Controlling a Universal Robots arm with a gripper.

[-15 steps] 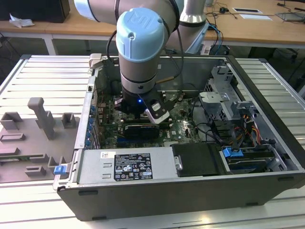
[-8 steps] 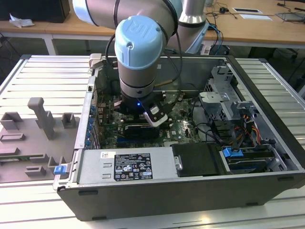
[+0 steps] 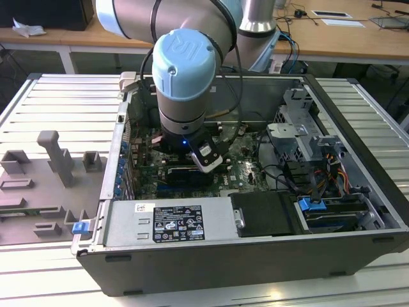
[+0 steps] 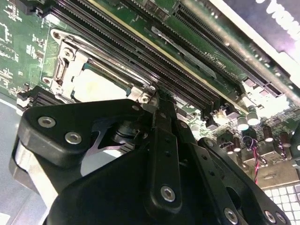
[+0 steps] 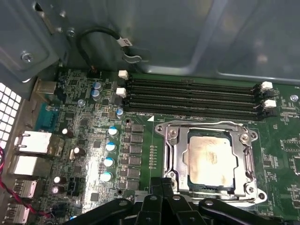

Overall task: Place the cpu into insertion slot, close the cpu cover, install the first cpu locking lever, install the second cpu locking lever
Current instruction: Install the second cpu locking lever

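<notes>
Cpu [image 5: 209, 161] down flat in its slot, shiny top showing through the window of the cover [image 5: 176, 159], shut over it. Gripper [image 4: 158, 96] low at the slot's edge, fingers pinched together on nothing, tips by the cover's corner. Looks like the lever step now; a small, careful push along the slot's side. Green board [image 5: 93, 140] all around, long memory slots [image 5: 192, 96] just beside
</notes>
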